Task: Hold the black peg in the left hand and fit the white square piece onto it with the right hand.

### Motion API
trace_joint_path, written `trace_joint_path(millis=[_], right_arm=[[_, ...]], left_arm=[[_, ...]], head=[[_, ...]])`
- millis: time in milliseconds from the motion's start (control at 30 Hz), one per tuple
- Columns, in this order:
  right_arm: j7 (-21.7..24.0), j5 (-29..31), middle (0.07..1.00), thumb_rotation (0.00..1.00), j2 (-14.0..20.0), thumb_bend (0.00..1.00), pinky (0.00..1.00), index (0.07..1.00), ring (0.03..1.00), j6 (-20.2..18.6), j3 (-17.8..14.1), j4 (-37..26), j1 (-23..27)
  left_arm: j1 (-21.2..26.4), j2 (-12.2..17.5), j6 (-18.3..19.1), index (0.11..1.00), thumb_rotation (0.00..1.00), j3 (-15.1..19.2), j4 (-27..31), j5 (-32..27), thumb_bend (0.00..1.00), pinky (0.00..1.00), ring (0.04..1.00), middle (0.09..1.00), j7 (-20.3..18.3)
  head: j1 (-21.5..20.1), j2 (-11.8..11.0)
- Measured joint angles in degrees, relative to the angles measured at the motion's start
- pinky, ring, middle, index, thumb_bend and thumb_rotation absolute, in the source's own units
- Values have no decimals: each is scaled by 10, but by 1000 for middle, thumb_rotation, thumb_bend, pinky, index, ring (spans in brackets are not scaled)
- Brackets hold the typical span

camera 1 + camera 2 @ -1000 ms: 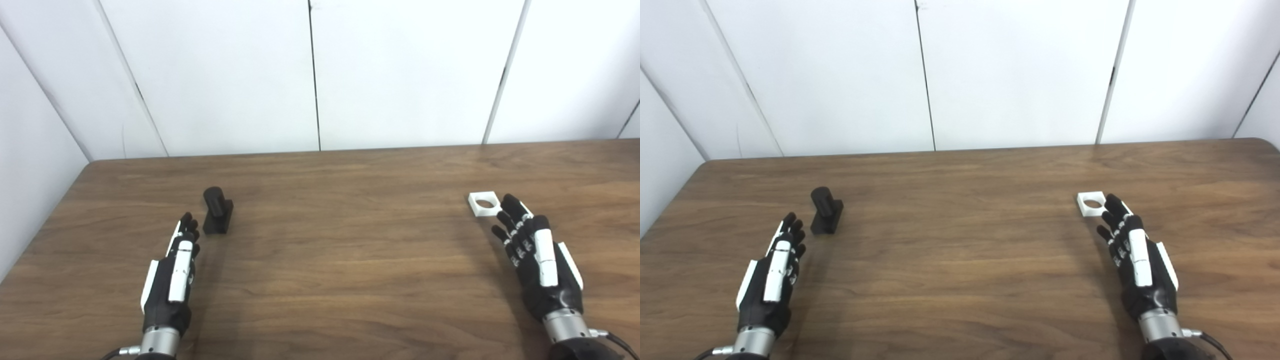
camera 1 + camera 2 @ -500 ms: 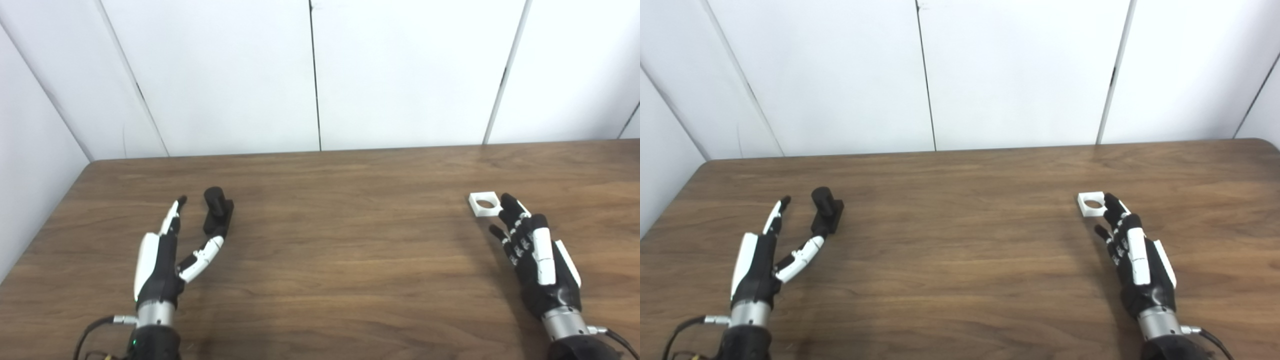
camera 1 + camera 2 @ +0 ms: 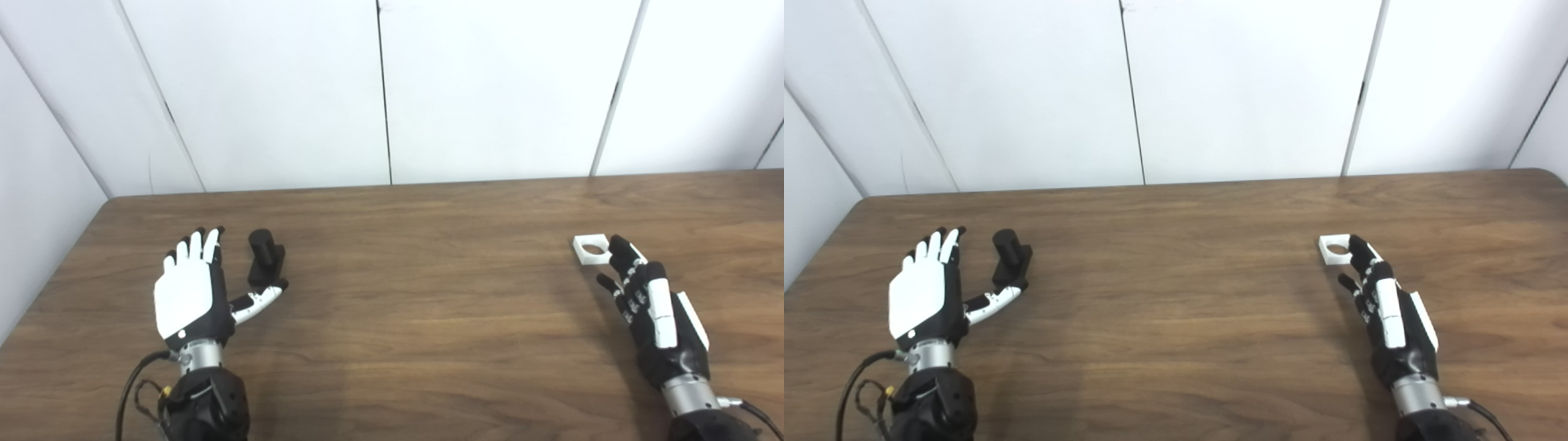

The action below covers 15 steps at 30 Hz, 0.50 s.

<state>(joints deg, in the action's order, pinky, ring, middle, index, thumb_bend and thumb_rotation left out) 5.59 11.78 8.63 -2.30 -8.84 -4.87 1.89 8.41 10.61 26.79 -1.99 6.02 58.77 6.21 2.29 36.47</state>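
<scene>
Surface: wooden table, white wall panels behind.
Left hand: spread, empty; black peg at its 2 o'clock.
Right hand: fingers extended, holding nothing; white square piece at 11 o'clock.

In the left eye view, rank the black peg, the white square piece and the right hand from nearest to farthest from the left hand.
1. black peg: just right of the left hand, by its thumb.
2. white square piece: far across the table, right side.
3. right hand: slightly farther right, in front of the piece.
</scene>
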Motion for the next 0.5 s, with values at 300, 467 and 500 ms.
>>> trace_joint_path(millis=[300,467,500], right_arm=[[-2,-8,941,946,-2,671,894,896,975,9,0,0,0],[-3,-12,946,950,-2,663,894,903,977,9,0,0,-1],[-3,-12,946,945,-2,664,895,902,977,9,-1,0,-1]], left_arm=[[31,-16,1,842,496,20,-43,20,806,1000,1000,989,-13],[44,-16,1,797,501,22,-71,11,785,1000,1000,973,6],[47,-16,1,780,507,22,-78,11,780,1000,1000,966,7]], head=[[1,-3],[1,-3],[1,-4]])
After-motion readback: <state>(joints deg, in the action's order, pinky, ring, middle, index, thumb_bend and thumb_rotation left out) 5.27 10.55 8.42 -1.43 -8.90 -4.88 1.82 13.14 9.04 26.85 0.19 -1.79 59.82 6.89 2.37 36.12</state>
